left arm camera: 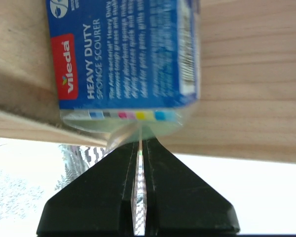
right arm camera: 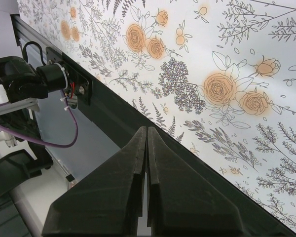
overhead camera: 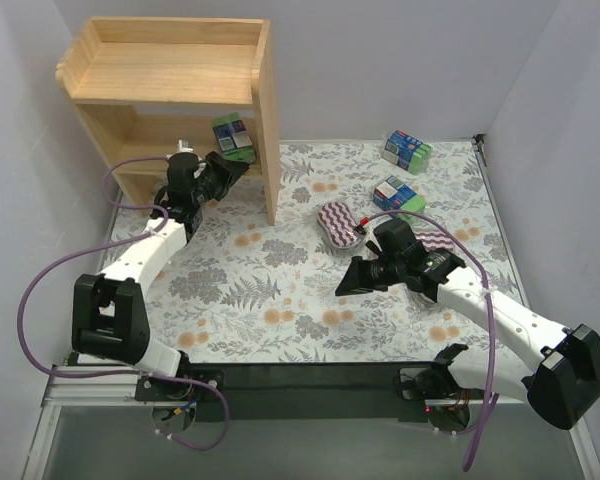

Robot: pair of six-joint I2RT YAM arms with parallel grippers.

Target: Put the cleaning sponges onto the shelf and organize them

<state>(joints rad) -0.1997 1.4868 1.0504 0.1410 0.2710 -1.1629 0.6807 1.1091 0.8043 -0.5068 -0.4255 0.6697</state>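
Low in the overhead view, right of centre, the right end effector (overhead camera: 343,288) hangs over the floral tabletop (overhead camera: 280,300) with its fingers pressed together and nothing between them; its wrist view shows the print and the tabletop's dark near edge. Just beyond it lies a purple zigzag pad (overhead camera: 338,224), and a second purple pad (overhead camera: 438,240) is partly hidden by the right arm. Farther back, at upper right, sit two blue-and-green packs (overhead camera: 398,194), apart from each other. At upper left, the left end effector (left arm camera: 139,140) is clamped on the clear wrap edge of a third pack (left arm camera: 123,54), held at the lower tier of the shelf (overhead camera: 170,75), beside its right upright.
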